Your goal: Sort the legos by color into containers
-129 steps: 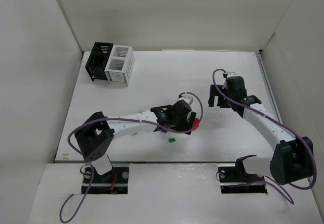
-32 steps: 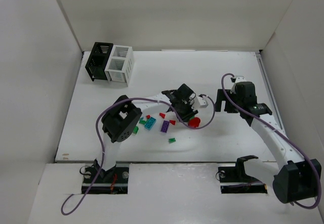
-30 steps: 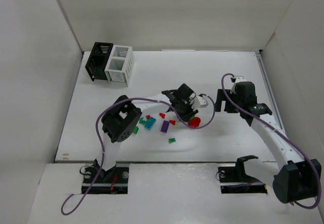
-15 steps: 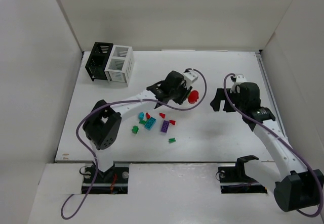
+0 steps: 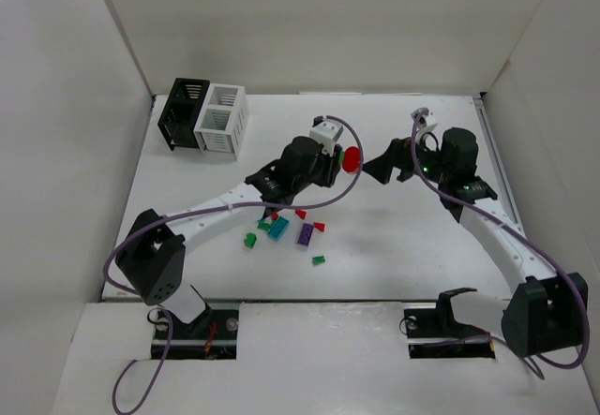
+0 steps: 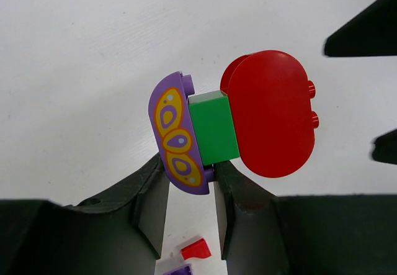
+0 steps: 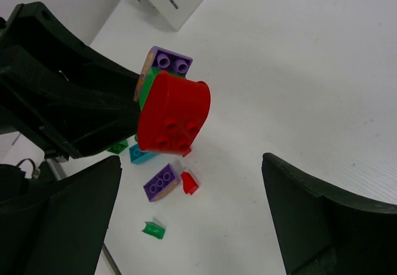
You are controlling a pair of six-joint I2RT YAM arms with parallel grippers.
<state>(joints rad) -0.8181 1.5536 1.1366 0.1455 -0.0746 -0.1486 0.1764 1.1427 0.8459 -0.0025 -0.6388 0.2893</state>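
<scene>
White table (image 5: 403, 246), scattered legos (image 5: 278, 229), black bin (image 5: 183, 112) beside white bin (image 5: 222, 118)

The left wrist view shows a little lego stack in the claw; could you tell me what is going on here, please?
The left claw is shut on a three-piece lego stack, pinching its purple printed piece, with a green brick and a red rounded brick stuck to it. It holds the stack above the table, facing the open right claw. Other loose legos lie on the table, and the black bin and white bin stand at the far left corner.
</scene>
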